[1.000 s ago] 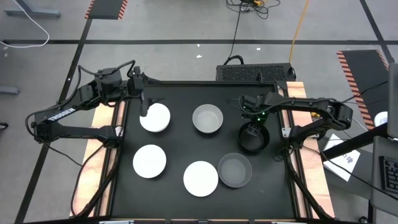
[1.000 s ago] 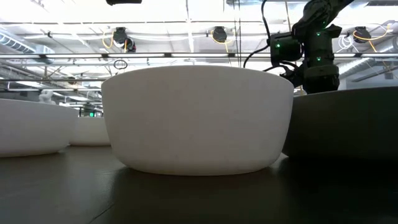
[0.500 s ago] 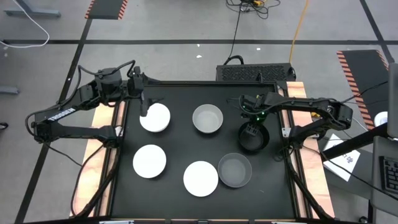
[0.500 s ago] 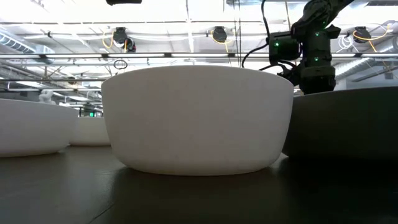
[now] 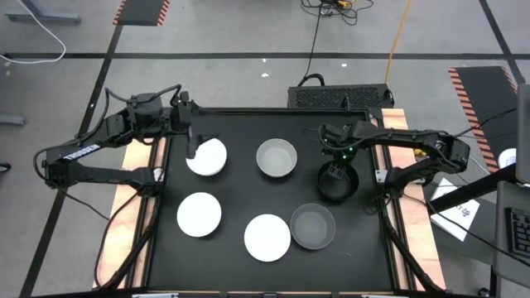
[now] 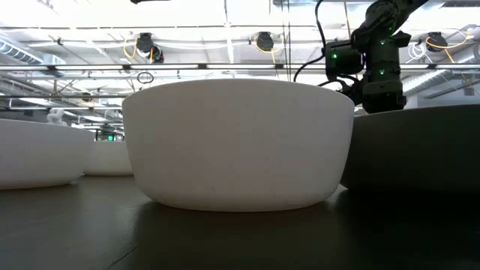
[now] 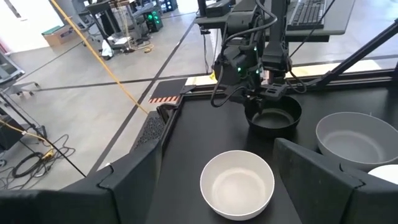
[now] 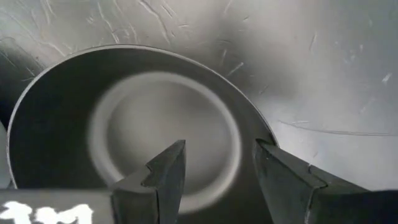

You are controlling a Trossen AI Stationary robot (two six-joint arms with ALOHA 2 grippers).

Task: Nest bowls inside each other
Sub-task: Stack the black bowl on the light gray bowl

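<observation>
Overhead, the right gripper (image 5: 334, 175) points down at the black bowl (image 5: 337, 189), right of centre in the frame. Its arm reaches in from the right edge with the elbow folded. In the right wrist view both fingers are over the inside of the bowl, open, with no wall between them.

The left gripper (image 5: 192, 147) hangs over the far rim of a white bowl (image 5: 207, 156) in the upper left of the mat, fingers spread apart with nothing between them. Its arm stretches in from the left edge.

On the black mat (image 5: 240, 124) a grey bowl (image 5: 276, 158) sits at upper centre, a second white bowl (image 5: 199, 214) at lower left, a third white bowl (image 5: 267, 237) at lower centre, and a second grey bowl (image 5: 313, 227) just beside it to the right. All six bowls stand separately, none nested.

Beyond the mat lies a grey floor with black lines, striped hazard tape (image 5: 141, 11) at the top left, and a yellow cable (image 5: 401, 25) at the top right.
</observation>
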